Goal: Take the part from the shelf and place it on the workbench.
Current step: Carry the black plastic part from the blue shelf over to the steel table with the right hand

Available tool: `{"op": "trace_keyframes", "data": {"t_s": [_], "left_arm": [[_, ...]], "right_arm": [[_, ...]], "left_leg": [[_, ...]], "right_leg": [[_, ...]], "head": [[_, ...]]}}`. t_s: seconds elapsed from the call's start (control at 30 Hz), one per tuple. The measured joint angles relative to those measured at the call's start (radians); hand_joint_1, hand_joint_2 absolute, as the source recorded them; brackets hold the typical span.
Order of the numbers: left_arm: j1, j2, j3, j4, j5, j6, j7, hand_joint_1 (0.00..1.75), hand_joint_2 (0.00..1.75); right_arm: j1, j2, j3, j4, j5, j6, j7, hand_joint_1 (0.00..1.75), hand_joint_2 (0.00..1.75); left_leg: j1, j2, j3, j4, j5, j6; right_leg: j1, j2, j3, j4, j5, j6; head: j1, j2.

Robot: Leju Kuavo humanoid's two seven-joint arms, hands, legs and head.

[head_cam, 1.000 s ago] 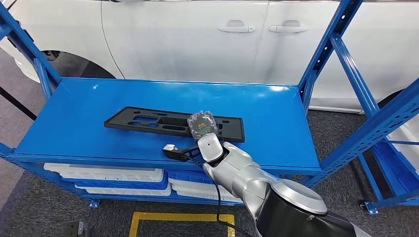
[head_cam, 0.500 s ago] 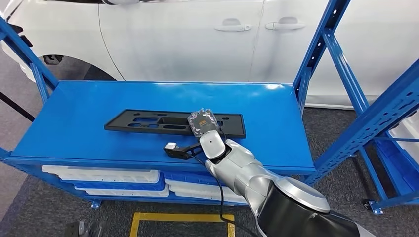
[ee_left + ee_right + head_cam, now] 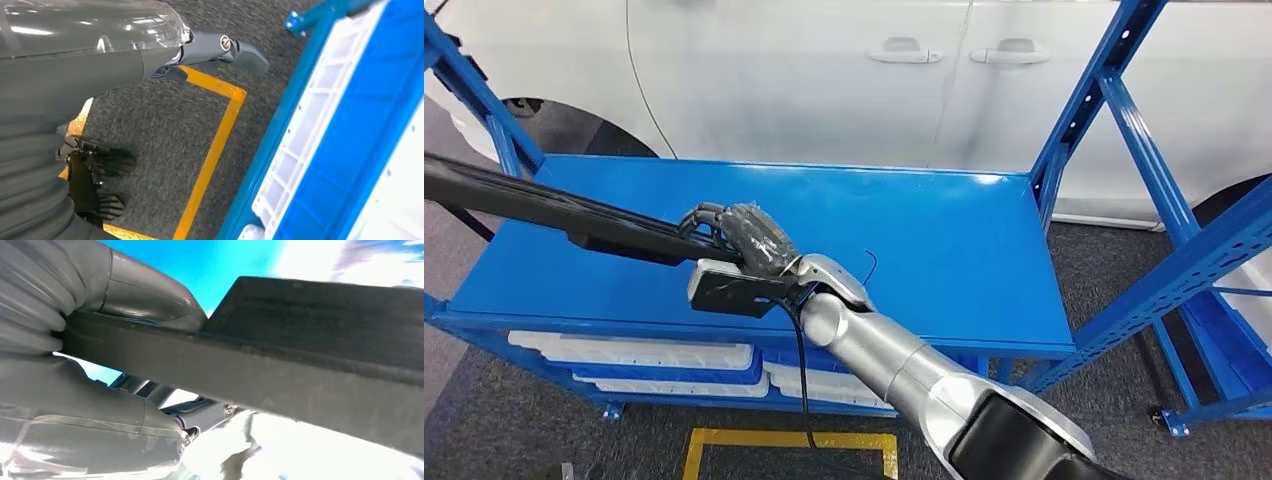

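Note:
The part [image 3: 544, 205] is a long flat black plastic panel. My right hand [image 3: 744, 235] grips it at one end and holds it above the blue shelf top [image 3: 944, 230], with its length reaching out past the shelf's left end. In the right wrist view the part [image 3: 325, 365] crosses close in front, with my thumb [image 3: 150, 295] pressed on one side of it. My left hand [image 3: 200, 50] hangs over the grey floor, holding nothing, fingers apart.
A white car [image 3: 824, 70] stands right behind the shelf. Blue uprights [image 3: 1094, 100] rise at the shelf's right end and left corner. White trays [image 3: 644, 355] sit on the lower level. Yellow floor tape [image 3: 784, 440] marks the carpet in front.
The part lay flat on the shelf under my right hand. Now it is lifted off and swung to the left, and my right hand has moved left with it.

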Motion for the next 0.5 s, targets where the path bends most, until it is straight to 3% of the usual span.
{"op": "trace_keyframes", "data": {"t_s": [0.07,0.1,0.13,0.17,0.27,0.33,0.43,0.5], "left_arm": [[0.018,-0.003,0.006,0.000,0.007,-0.007,-0.013,0.00,1.75],[0.028,-0.006,0.010,0.000,0.008,-0.011,-0.019,0.00,1.75],[0.036,-0.010,0.013,0.000,0.008,-0.013,-0.023,0.00,1.75],[0.042,-0.014,0.015,0.000,0.008,-0.014,-0.026,0.00,1.75],[0.050,-0.027,0.019,0.000,0.007,-0.014,-0.031,0.00,1.75],[0.049,-0.032,0.020,0.000,0.007,-0.014,-0.032,0.00,1.75],[0.048,-0.037,0.020,0.000,0.006,-0.014,-0.032,0.00,1.75],[0.046,-0.040,0.020,0.000,0.006,-0.014,-0.032,0.00,1.75]], "right_arm": [[0.082,-0.063,-0.076,-0.208,-0.139,0.114,-0.039,1.75,1.75],[0.125,-0.095,-0.115,-0.307,-0.206,0.164,-0.055,1.75,1.75],[0.167,-0.127,-0.153,-0.400,-0.262,0.209,-0.067,1.75,1.75],[0.206,-0.155,-0.187,-0.486,-0.306,0.246,-0.075,1.75,1.75],[0.287,-0.205,-0.259,-0.679,-0.405,0.348,-0.077,1.75,1.75],[0.328,-0.222,-0.284,-0.773,-0.480,0.433,-0.068,1.75,1.75],[0.370,-0.240,-0.302,-0.871,-0.551,0.514,-0.053,1.75,1.75],[0.382,-0.248,-0.308,-0.918,-0.567,0.528,-0.049,1.75,1.75]], "left_leg": [[-0.002,-0.005,0.001,0.000,-0.003,0.008],[-0.002,-0.009,0.001,0.001,-0.004,0.010],[-0.003,-0.013,0.002,0.002,-0.006,0.011],[-0.005,-0.016,0.004,0.004,-0.008,0.012],[-0.013,-0.015,0.007,0.012,-0.019,0.007],[-0.017,-0.011,0.008,0.016,-0.026,-0.001],[-0.017,-0.006,0.009,0.021,-0.036,-0.014],[-0.015,-0.002,-0.014,0.078,-0.075,-0.026]], "right_leg": [[-0.002,-0.001,-0.064,0.131,-0.058,0.006],[-0.003,-0.001,-0.089,0.176,-0.069,0.007],[-0.003,-0.001,-0.097,0.186,-0.061,0.007],[-0.002,-0.001,-0.087,0.157,-0.034,0.005],[0.002,-0.005,0.001,-0.037,0.057,-0.011],[0.006,-0.006,0.025,-0.088,0.068,-0.017],[0.003,-0.004,0.029,-0.095,0.070,-0.026],[-0.003,-0.006,0.034,-0.102,0.071,-0.033]], "head": [[0.000,0.000],[0.000,0.000],[0.000,0.000],[0.000,0.000],[0.000,0.000],[0.000,0.000],[0.000,0.000],[0.000,0.000]]}}
